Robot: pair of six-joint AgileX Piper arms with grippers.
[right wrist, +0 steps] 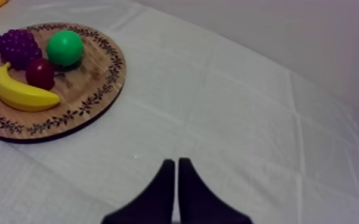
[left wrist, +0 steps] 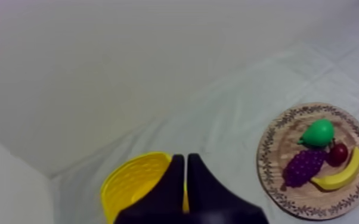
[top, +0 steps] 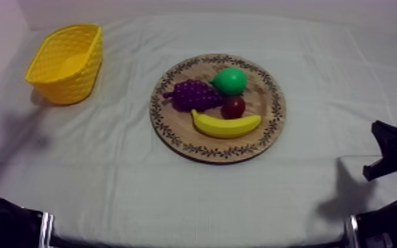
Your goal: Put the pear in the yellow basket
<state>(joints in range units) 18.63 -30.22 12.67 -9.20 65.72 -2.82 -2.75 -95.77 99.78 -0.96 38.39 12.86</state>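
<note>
The green pear (top: 229, 80) lies on the round wooden board (top: 275, 109) at its far side, beside the purple grapes (top: 194, 94), a small red fruit (top: 233, 106) and a banana (top: 225, 124). The yellow basket (top: 66, 62) stands at the far left with nothing in it. My left gripper (left wrist: 185, 164) is shut on nothing and hangs over the near side of the basket (left wrist: 131, 182), far from the pear (left wrist: 318, 132). My right gripper (right wrist: 176, 167) is also shut on nothing, above bare cloth to the right of the board (right wrist: 92, 65) and well away from the pear (right wrist: 65, 47).
My right arm (top: 392, 152) shows as a black shape at the table's right edge, and my left arm (top: 3, 221) sits low at the front left. Open cloth lies between basket and board. Pale walls rise behind the table and along its left side.
</note>
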